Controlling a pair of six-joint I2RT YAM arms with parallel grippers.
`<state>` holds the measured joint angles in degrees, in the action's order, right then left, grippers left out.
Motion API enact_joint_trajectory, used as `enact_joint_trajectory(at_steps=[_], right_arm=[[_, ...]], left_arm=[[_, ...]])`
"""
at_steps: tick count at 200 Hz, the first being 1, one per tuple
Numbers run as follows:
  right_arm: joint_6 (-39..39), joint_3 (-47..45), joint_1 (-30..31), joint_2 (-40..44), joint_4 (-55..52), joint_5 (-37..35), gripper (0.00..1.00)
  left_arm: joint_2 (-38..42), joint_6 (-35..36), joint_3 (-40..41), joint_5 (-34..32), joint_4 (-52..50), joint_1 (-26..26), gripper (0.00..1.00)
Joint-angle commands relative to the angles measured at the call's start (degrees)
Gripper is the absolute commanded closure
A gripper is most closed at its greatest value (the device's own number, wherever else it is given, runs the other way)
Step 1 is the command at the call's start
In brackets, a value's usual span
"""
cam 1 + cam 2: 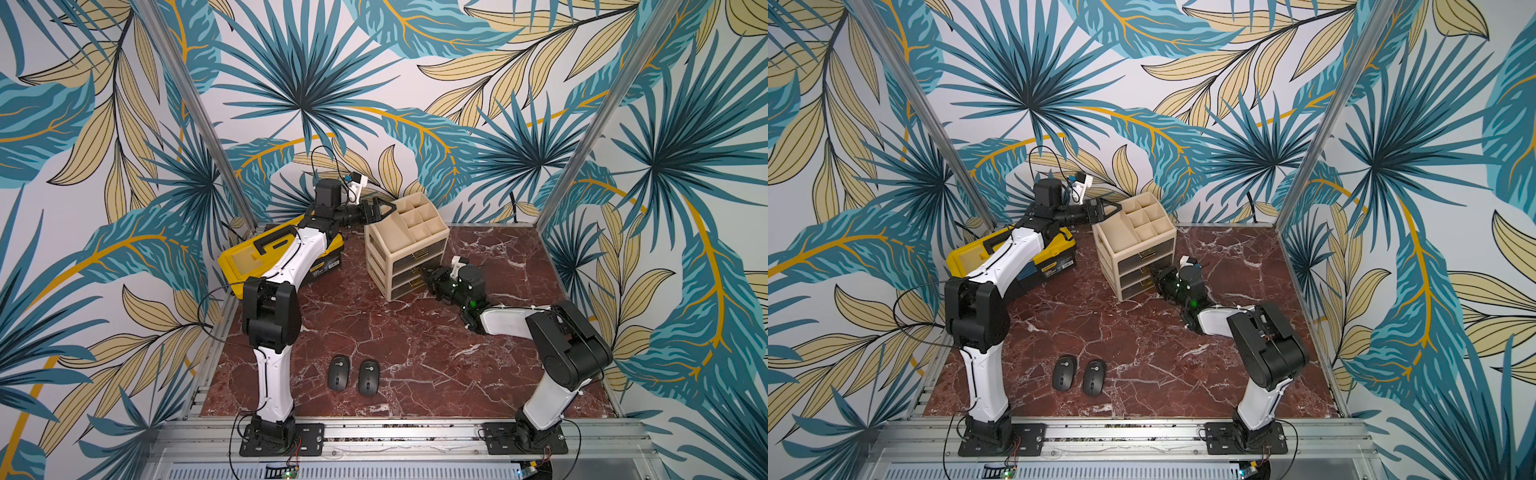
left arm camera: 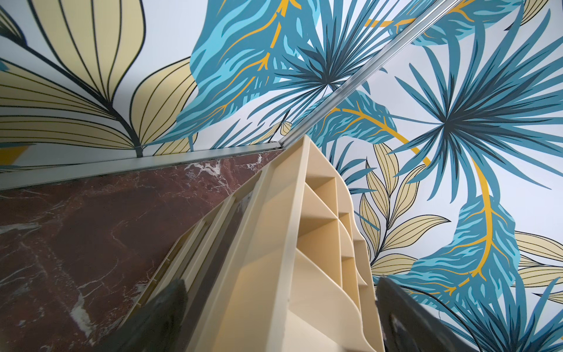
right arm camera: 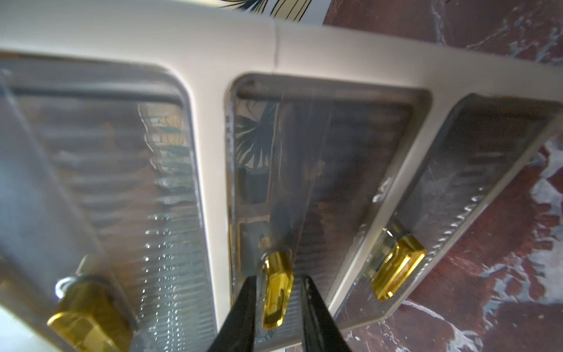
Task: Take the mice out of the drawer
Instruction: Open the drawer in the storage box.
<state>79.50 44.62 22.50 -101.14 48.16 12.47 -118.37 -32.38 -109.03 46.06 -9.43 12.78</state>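
The left pincer [image 1: 384, 211] is held wide open at the organizer [image 1: 395, 249]; a drawer handle [image 3: 275, 292] is flanked by the right pincer [image 3: 279, 278]; whether it is grasped cannot be told.

In both top views the left arm [image 1: 272, 374] at the lower left and the right arm [image 1: 542, 403] at the lower right wear white shells on the long links, dotted with small dark screws, and matte black housings [image 1: 270, 307] at the joints. Each rises from a flat black base plate [image 1: 309, 436]. A thin black cable [image 1: 202, 309] loops beside the left elbow housing; fine red and black wires [image 1: 297, 451] trail at its base. Green lights [image 1: 472, 303] glow on the right wrist. A white camera mount [image 1: 359, 183] with a blue part sits above centre. The right gripper [image 3: 278, 278] has black fingers [image 3: 243, 317] tapering to narrow tips
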Motion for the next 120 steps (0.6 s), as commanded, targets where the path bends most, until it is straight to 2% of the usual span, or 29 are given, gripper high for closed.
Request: enact_joint_trajectory(at_steps=[1,61,120], right_arm=[[0.62,0.90,0.38,-1.67,1.20,0.43,0.73],[1.09,1.73,0.45,-3.59,2.62,0.52,0.74],[3.62,1.11,0.47,-5.46,7.96,-0.40,0.83]], left_arm=[[0.16,0.74,-1.71,1.05,-0.25,1.02,0.01],[-0.06,0.83,-2.11,1.24,-0.58,1.13,0.01],[-0.04,1.11,-2.34,1.22,-1.11,1.33,0.01]])
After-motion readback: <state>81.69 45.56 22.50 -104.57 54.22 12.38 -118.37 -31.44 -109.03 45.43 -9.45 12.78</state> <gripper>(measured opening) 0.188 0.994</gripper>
